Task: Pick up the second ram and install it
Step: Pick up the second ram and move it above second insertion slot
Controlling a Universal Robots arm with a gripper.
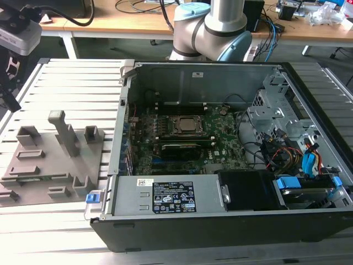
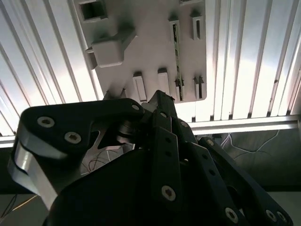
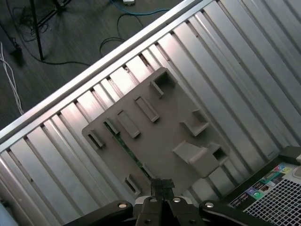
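A: What do we count, biggest first?
B: We see one ribbed aluminium table (image 1: 66, 83), its long grooves running side by side. One black sheet-metal computer case (image 1: 220, 226) lies open on it. One arm (image 1: 227, 16), silver with pale blue caps, rises behind the case.
A: And inside the case?
B: One square green motherboard (image 1: 220, 138) lies flat on the case floor. On the exterior view's left, beside the case, we find one holder tray (image 1: 38, 165) (image 3: 169, 122) (image 2: 150, 42). It is matte grey plastic with several blocky slotted posts.
A: The gripper (image 3: 162, 184) (image 2: 160, 100)?
B: One, black and jointed. In both wrist views it hangs above the tray, near its edge. We see the fingertips pressed together with nothing between them.
A: And the second ram (image 3: 126, 147) (image 2: 176, 47)?
B: We make out one long, narrow green stick. It stands on edge in a tray slot, seen as a thin green line. It sits apart from the fingertips, untouched.
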